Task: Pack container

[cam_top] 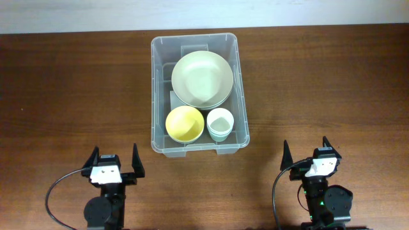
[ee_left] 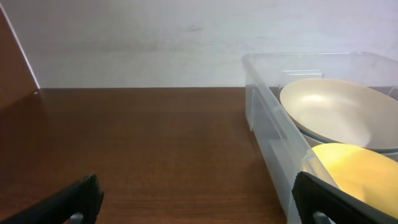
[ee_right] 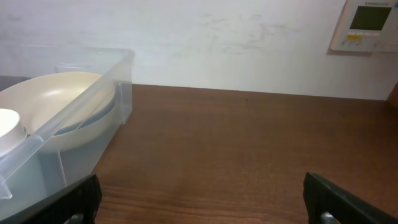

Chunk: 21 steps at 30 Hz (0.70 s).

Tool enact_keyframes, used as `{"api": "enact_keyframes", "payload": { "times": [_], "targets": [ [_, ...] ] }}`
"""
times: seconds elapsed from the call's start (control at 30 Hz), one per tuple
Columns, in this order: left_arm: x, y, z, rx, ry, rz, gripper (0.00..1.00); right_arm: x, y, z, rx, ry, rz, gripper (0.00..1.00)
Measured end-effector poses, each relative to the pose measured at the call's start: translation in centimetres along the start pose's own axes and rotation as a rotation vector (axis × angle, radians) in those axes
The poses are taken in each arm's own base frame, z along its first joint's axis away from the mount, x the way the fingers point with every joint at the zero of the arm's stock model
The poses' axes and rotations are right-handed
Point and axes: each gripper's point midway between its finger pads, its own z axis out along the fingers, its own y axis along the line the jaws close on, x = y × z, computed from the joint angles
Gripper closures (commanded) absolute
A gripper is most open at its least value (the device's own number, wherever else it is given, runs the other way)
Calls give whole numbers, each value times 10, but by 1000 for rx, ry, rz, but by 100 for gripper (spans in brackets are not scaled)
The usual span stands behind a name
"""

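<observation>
From above, the clear plastic rectangular container (cam_top: pixel 157 96) sits on the brown wooden desk (cam_top: pixel 64 96), packed with a big round cream bowl (cam_top: pixel 201 78), a yellow bowl (cam_top: pixel 185 123) and a small white cup (cam_top: pixel 220 122). The left hand (cam_top: pixel 115 152) and right hand (cam_top: pixel 307 149) are both spread wide, gripping nothing. Left wrist cam has the container off to the right; right wrist cam has it on the left.

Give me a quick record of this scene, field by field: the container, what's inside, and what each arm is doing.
container: clear bin, upright on the wooden table, no lid on
contents far end: large cream bowl
contents near left: yellow bowl
contents near right: pale cup
left end effector: open, empty, near the table's front edge, clear of the bin
right end effector: open, empty, near the front edge, clear of the bin
loose items outside bin: none visible
</observation>
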Motion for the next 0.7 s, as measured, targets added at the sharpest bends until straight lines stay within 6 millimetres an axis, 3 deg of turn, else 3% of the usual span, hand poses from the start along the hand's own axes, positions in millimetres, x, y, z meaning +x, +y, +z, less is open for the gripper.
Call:
{"api": "enact_keyframes", "payload": {
  "times": [0.7],
  "targets": [
    [0,-10,-1,38,-1,-3,0,0,0,0,0,0,-1,1]
  ]
}}
